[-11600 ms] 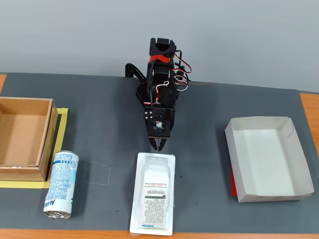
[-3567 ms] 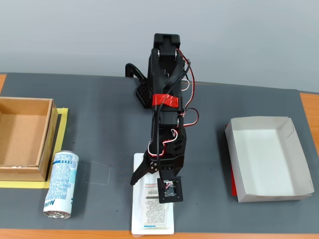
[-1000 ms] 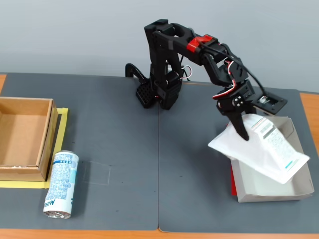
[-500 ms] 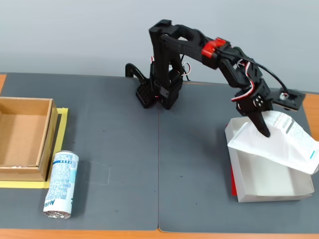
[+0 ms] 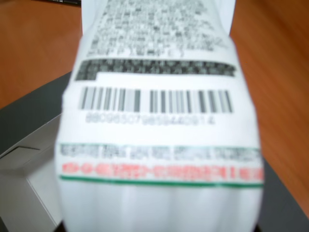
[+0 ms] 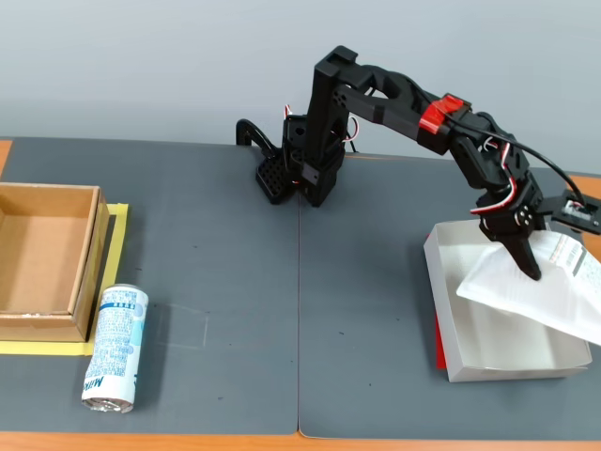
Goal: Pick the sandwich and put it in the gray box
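Note:
The sandwich (image 6: 545,291) is a long white pack with a white barcode label. In the fixed view it hangs tilted over the right part of the gray box (image 6: 451,310), its right end past the tray's right wall. My gripper (image 6: 529,263) is shut on the sandwich near its upper middle. In the wrist view the sandwich label (image 5: 159,121) fills most of the frame, blurred, and hides my fingers. A corner of the gray box (image 5: 29,179) shows at lower left.
A blue-and-white drink can (image 6: 115,348) lies on the dark mat at lower left. A deeper brown cardboard box (image 6: 42,258) stands on yellow tape at the left edge. The arm's base (image 6: 300,169) stands at the back centre. Orange tabletop borders the mat.

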